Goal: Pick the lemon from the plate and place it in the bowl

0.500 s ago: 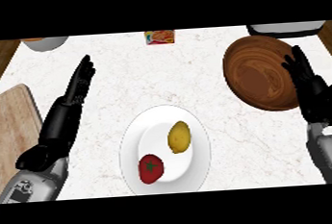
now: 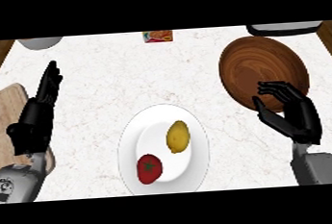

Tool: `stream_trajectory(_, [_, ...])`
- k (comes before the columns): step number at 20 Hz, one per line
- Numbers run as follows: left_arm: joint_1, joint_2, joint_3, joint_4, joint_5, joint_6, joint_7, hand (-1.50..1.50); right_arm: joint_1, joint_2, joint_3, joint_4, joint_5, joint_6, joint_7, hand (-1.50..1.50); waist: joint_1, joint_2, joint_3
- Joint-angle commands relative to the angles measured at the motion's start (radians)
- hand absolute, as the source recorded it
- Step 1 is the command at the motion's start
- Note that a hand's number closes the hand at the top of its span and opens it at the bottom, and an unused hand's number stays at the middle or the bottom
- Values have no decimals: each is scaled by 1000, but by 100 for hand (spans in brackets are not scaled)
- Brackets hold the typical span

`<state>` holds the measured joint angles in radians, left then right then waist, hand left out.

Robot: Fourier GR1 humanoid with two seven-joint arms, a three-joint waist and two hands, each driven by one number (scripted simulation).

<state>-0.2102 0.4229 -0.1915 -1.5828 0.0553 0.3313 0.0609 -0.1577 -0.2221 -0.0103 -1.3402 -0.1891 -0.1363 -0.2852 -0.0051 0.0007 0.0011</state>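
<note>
Presumably staging the pick, our right hand (image 2: 291, 116) hangs half-curled, holding nothing, across bare counter from the lemon (image 2: 177, 136) (untouched on its plate (image 2: 131, 135)), near the bowl (image 2: 262, 72).

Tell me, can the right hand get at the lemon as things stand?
Probably yes. The right hand is open beside the bowl, and only bare counter lies between it and the lemon. The tomato sits nearer the robot, out of that path.
</note>
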Motion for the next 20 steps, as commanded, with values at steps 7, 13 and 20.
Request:
stream_trajectory(7, [-13,5,37,13,-19,-9,87,0,201,-49,120,-76,170,122,-348,-150,-1,-2,-1])
stream_trajectory(13, [22,-18,24,15,-48,8,62,0,119,-191,204,-309,303,122,87,-150,2,-7,-4])
stream_trajectory(20, [-27,-15,46,5,-28,-24,101,0,-78,-219,342,-318,471,230,460,-150,19,-1,-3])
